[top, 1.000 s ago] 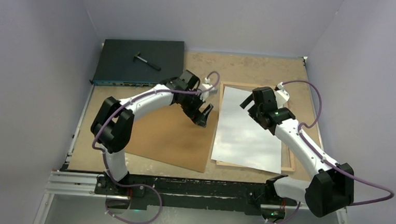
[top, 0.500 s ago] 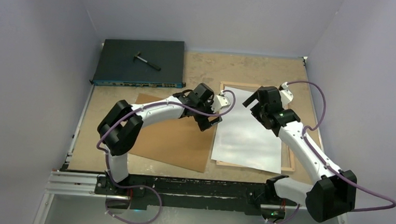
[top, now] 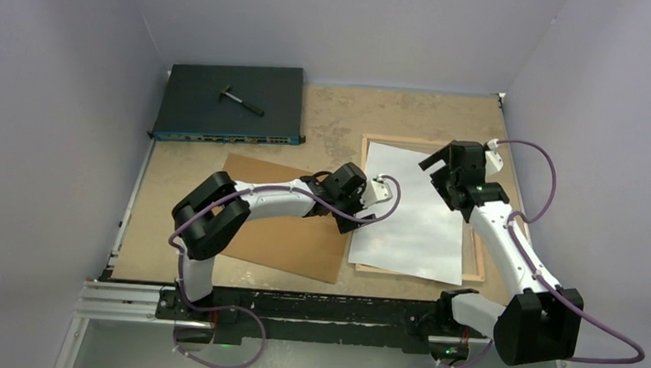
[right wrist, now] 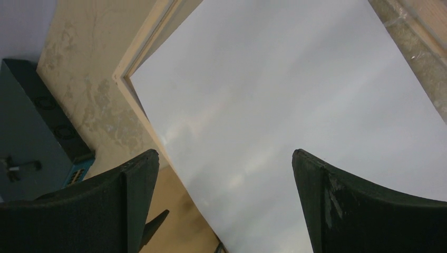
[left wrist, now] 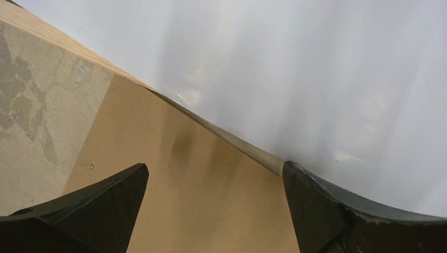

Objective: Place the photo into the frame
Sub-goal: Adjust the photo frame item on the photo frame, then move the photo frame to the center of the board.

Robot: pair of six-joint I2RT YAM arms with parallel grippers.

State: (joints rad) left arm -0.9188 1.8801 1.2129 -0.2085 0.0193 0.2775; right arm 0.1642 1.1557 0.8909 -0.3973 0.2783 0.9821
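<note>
Photo (top: 410,210) lies white back up on the frame (top: 474,254) in the right half of the table (top: 344,108). It sits a little askew, so its near left corner hangs past the frame's left rail. From above, a brown backing board (top: 285,233) lies flat just left of the frame. A dark box (top: 225,101) with a small tool (top: 242,99) on it occupies the far left corner. The left arm (top: 261,199) reaches across the board and puts the left jaws at the photo's left edge. The right arm (top: 506,246) holds the right jaws over the photo's far right part.

On the left wrist, the left jaws are spread wide with nothing between them. One finger is over the board (left wrist: 184,200) and the other is over the photo (left wrist: 316,79), straddling its edge.

On the right wrist, the right jaws are also spread wide and hold nothing. They hang above the photo (right wrist: 274,105), with the frame's (right wrist: 142,47) far left corner and the box (right wrist: 31,126) beyond.
</note>
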